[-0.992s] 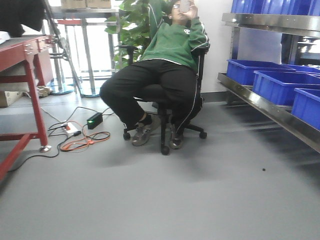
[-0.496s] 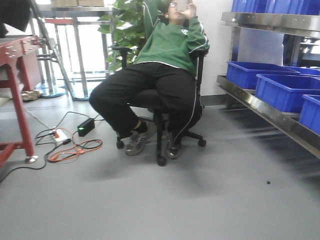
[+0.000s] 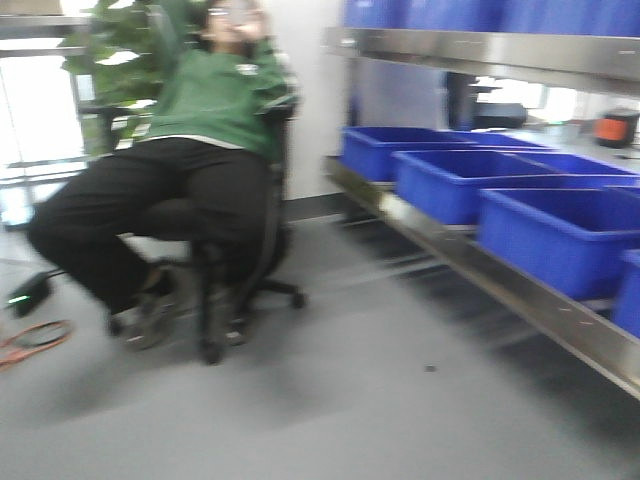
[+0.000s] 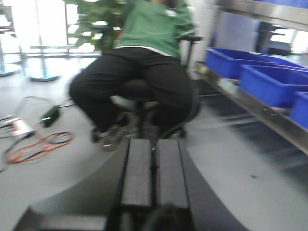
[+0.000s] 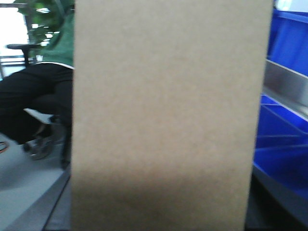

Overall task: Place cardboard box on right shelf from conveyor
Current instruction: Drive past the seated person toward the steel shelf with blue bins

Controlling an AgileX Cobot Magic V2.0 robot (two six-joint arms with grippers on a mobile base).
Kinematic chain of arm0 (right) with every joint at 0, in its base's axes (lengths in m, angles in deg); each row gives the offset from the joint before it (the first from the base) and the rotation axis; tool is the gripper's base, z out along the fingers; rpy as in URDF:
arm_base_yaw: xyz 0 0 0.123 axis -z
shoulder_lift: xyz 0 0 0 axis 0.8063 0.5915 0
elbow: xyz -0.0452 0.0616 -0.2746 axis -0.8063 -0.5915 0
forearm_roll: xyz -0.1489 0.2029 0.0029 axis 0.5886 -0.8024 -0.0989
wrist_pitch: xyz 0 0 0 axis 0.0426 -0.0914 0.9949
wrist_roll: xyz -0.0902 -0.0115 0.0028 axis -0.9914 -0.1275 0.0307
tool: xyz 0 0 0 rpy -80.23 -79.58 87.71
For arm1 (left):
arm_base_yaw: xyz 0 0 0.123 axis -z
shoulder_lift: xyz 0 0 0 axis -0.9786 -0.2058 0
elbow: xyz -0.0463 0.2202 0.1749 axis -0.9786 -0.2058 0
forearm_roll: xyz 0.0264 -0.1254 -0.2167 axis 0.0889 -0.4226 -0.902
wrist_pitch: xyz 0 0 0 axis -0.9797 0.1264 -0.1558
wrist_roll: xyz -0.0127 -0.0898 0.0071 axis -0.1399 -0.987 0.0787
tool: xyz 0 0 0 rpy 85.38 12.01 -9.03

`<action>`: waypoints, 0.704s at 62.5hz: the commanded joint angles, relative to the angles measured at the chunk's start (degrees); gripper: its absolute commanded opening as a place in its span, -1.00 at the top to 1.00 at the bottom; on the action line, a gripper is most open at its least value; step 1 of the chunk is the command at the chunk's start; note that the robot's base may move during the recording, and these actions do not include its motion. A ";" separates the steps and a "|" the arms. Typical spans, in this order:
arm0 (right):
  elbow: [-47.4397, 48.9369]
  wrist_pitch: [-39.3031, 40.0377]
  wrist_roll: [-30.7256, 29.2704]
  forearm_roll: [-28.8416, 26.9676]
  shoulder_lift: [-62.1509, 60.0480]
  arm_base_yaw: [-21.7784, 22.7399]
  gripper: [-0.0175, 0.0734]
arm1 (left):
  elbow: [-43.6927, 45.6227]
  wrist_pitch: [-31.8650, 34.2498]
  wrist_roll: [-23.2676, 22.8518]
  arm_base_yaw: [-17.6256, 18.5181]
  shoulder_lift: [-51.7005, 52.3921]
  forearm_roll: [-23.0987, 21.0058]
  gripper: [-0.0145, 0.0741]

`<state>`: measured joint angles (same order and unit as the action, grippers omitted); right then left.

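While the left gripper [image 4: 154, 142] sat nearest with its 2 pads pressed together on nothing, the right gripper [image 5: 159, 216] clamped the cardboard box [image 5: 168, 115]. Dark finger edges flanked the lower corners of the box, and its plain tan face stood upright close to the lens, off the grey floor [image 3: 380, 420]. Farther right ran the right shelf [image 3: 520, 292], steel-lipped and carrying blue bins [image 3: 560, 235], with the box not yet on it. Far left, a person in green [image 3: 215, 95] sat on an office chair.

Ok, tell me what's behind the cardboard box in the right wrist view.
Left of the cardboard box: a seated person. Right: blue bins and the steel shelf. Everything straight behind is covered.
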<state>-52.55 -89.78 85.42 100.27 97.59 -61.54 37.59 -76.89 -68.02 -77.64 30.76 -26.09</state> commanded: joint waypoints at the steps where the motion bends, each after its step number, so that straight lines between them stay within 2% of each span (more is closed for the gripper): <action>1: 1.67 5.55 -0.64 1.07 0.75 0.22 -0.18 | 0.16 4.80 -0.29 0.18 0.58 -0.27 0.94; 44: 1.67 5.55 -0.64 1.07 0.75 0.22 -0.18 | 0.16 4.80 -0.29 0.18 0.58 -0.27 0.94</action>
<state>-52.55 -89.78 85.42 100.27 97.59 -61.54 37.59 -76.89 -68.02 -77.64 30.76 -26.09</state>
